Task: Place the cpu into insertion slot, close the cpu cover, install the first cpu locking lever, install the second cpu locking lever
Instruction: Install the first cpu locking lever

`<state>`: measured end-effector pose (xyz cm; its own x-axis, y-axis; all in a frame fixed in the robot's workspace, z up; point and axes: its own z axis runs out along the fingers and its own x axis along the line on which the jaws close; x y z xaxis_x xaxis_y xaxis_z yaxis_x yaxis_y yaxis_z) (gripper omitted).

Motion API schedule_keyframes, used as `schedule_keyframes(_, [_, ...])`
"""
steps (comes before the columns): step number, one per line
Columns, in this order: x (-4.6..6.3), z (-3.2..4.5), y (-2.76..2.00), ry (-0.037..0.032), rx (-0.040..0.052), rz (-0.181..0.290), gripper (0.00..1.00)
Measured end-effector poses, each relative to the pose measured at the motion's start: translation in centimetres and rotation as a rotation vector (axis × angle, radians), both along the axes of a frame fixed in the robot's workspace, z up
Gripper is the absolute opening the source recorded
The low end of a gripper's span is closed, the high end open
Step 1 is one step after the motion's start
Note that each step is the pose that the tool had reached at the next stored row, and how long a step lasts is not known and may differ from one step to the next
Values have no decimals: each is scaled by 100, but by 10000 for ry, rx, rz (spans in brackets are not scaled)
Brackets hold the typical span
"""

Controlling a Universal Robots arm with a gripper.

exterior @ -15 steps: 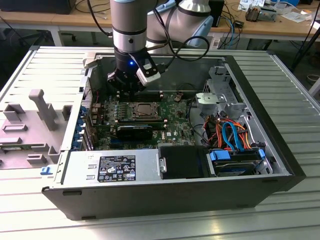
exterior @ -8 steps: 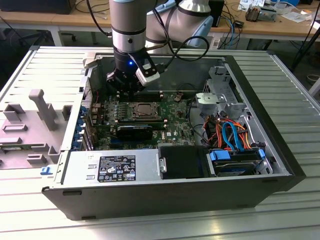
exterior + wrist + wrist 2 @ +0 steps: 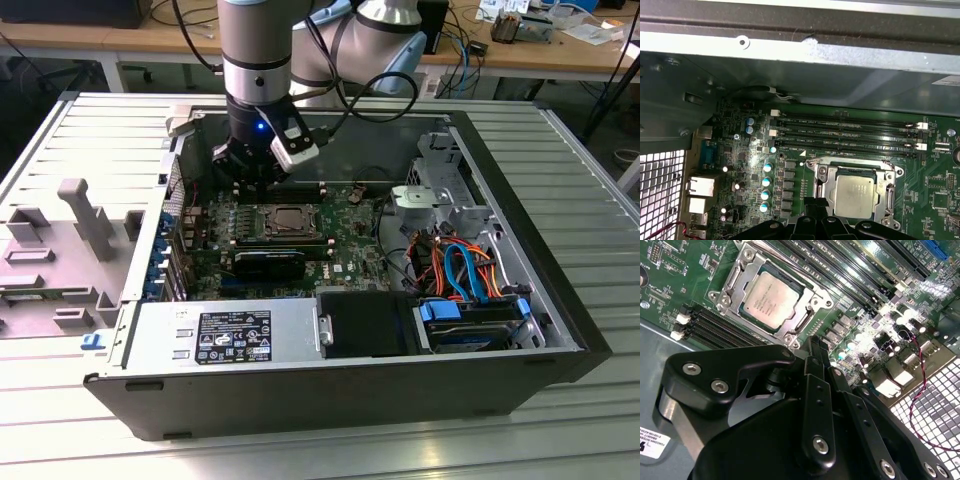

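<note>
The cpu (image 3: 767, 300) lies flat in the insertion slot (image 3: 720, 299) on the green board, silver top up. It also shows as the cpu (image 3: 856, 196) and the cpu (image 3: 291, 217). The cpu cover (image 3: 740, 270) is down, its silver frame lying around the chip's edges, as the cpu cover (image 3: 822, 175) shows too. My gripper (image 3: 812, 345) hovers just beside the socket, black fingers together and holding nothing. In the exterior view the gripper (image 3: 252, 180) hangs a little behind the socket. Its fingertips (image 3: 815, 202) point down by the cover's far edge.
Long black memory slots (image 3: 845, 132) run beside the socket. A black card (image 3: 270, 265), the power supply (image 3: 225, 335), a drive with a blue bracket (image 3: 470, 325) and orange and blue cables (image 3: 450, 260) share the open case. A grey fixture (image 3: 85, 215) stands outside it.
</note>
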<state>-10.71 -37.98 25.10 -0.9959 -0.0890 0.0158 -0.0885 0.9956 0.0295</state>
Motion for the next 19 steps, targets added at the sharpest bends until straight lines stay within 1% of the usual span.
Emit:
schedule_keyframes(3, [-20, 6, 0, -3, 0, 0, 11])
schedule_keyframes(7, [-40, 41, 2, -7, 2, 0, 11])
schedule_keyframes(9, [-88, 45, 7, -17, 0, -1, 11])
schedule_keyframes(10, [-123, 45, 18, -26, 2, -1, 11])
schedule_keyframes(13, [-198, 60, 73, -44, 0, 0, 11])
schedule_keyframes(15, [-206, 106, 112, -49, 1, 0, 11])
schedule_keyframes(17, [-208, 123, 137, -48, 0, 0, 11])
schedule_keyframes(19, [-235, 131, 178, -50, 1, 0, 11])
